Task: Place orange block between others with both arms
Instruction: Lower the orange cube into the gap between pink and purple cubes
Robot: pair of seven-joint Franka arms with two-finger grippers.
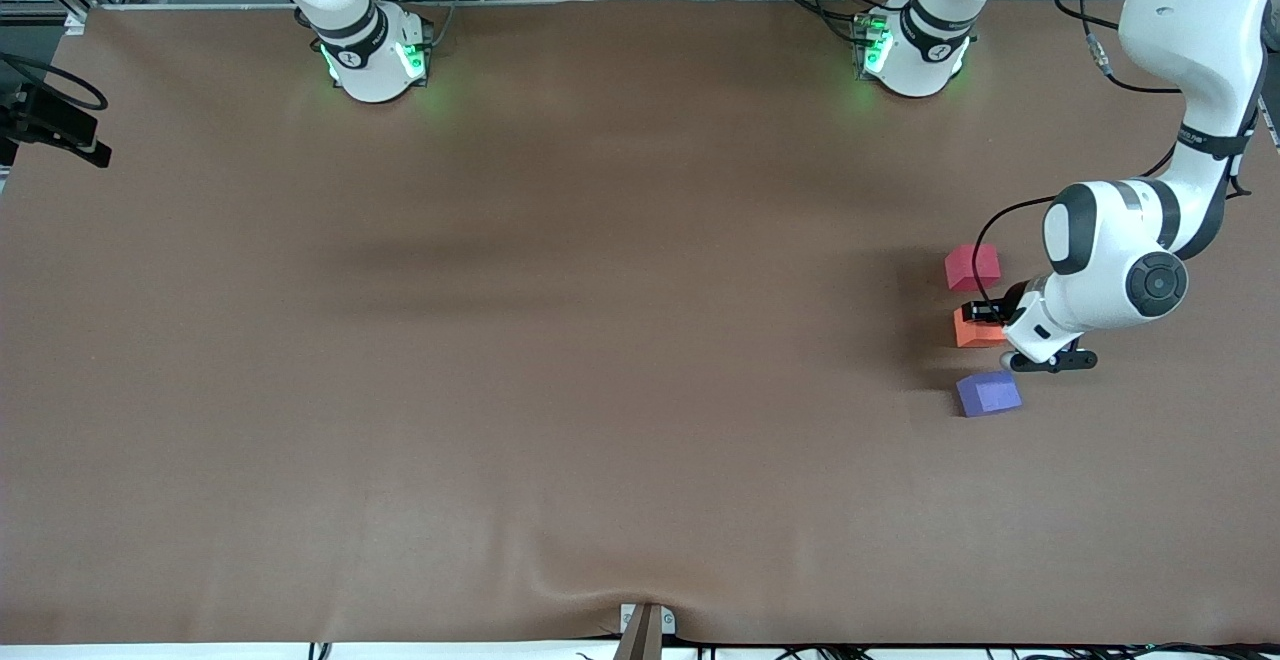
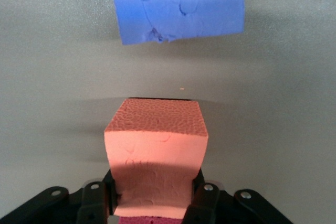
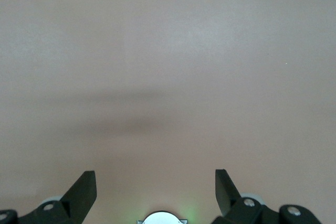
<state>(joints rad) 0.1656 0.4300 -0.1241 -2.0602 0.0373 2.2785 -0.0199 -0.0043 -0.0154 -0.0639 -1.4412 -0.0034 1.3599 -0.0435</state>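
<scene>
— What is the left hand (image 1: pixel 992 325) doing?

— It is clamped on the orange block (image 1: pixel 976 328). In the left wrist view its two black fingers (image 2: pixel 203 203) press the block's sides, and the foam (image 2: pixel 157 156) bulges a little above them. The hand sits low over the brown worktop (image 1: pixel 560 340), near the edge at the left arm's end.

— Is the block resting on the worktop?

— I cannot tell; it is low, with a dark shadow right at its base.

— And how does it look?

— A matte orange cube, foam-like, with a finely pitted face and smoother sides, standing square in the grip. It lies in a row with the red-pink cube (image 1: pixel 972 267) and the purple-blue cube (image 1: pixel 988 393) — between the two, with a small gap to each. The red-pink one is farther from the front camera, the purple-blue one nearer. In the left wrist view the purple-blue cube (image 2: pixel 177 4) shows faint pen-like marks on its face.

— The right hand (image 3: pixel 156 188)?

— Spread wide with nothing between its fingers (image 3: pixel 83 192); its wrist view shows only bare brown worktop and a soft shadow. That arm waits — its green-lit base (image 1: pixel 375 58) shows near the worktop's edge along the robots' side, while the left arm's base (image 1: pixel 908 52) stands along the same edge.
</scene>
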